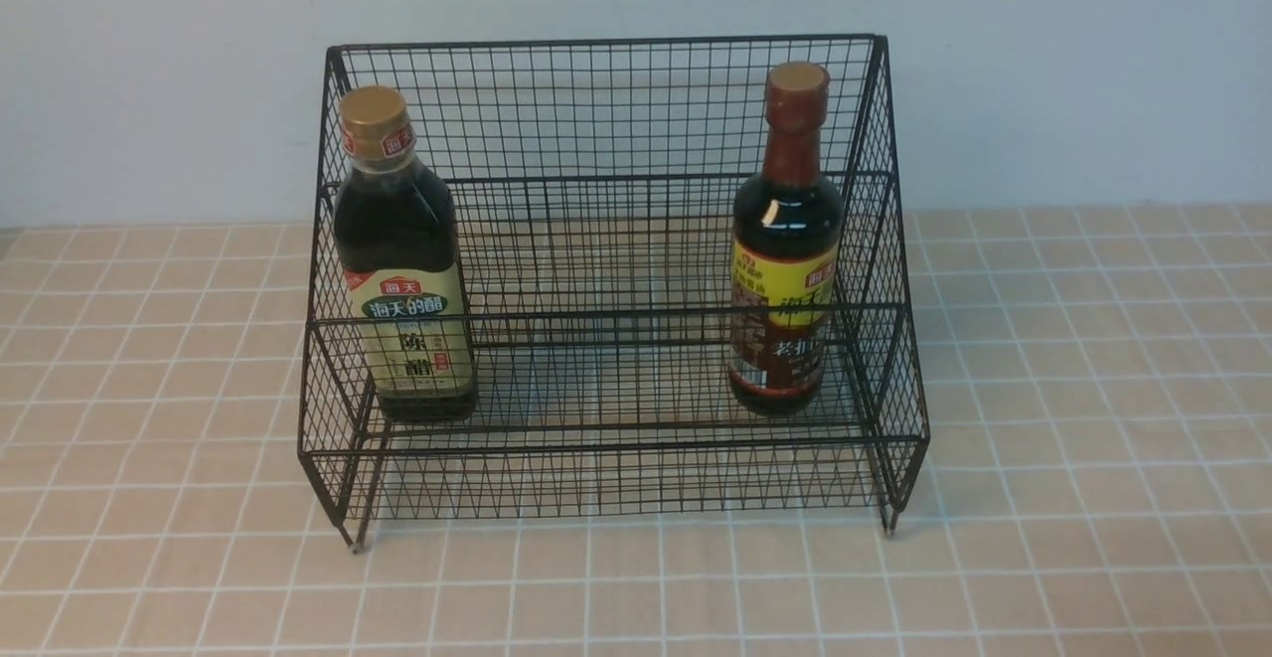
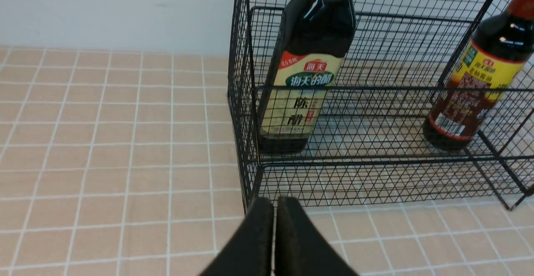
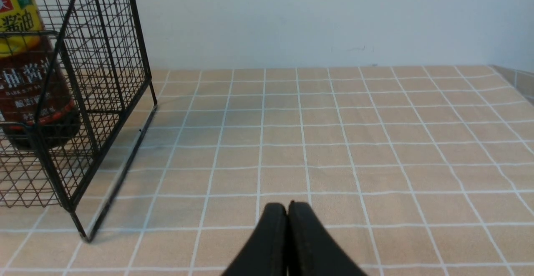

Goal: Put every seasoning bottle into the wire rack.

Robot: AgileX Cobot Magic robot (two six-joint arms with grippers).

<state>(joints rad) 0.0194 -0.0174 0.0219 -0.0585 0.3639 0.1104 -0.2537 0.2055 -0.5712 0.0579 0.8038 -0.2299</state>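
Observation:
The black wire rack (image 1: 606,180) stands mid-table against the wall. The squarish bottle with gold cap and beige-green label (image 1: 402,269) stands upright at the left end of its lower tier. The round bottle with brown cap and yellow-red label (image 1: 785,249) stands upright at the right end. Both show in the left wrist view, the squarish bottle (image 2: 306,71) and the round bottle (image 2: 471,84), inside the rack (image 2: 375,88). My left gripper (image 2: 274,203) is shut and empty, just before the rack's front left corner. My right gripper (image 3: 287,207) is shut and empty over bare tiles beside the rack (image 3: 104,100). Neither gripper shows in the front view.
The table (image 1: 1093,438) is covered in beige tiles with white grout. A pale wall (image 1: 1073,61) runs close behind the rack. The table's right edge (image 3: 517,77) shows in the right wrist view.

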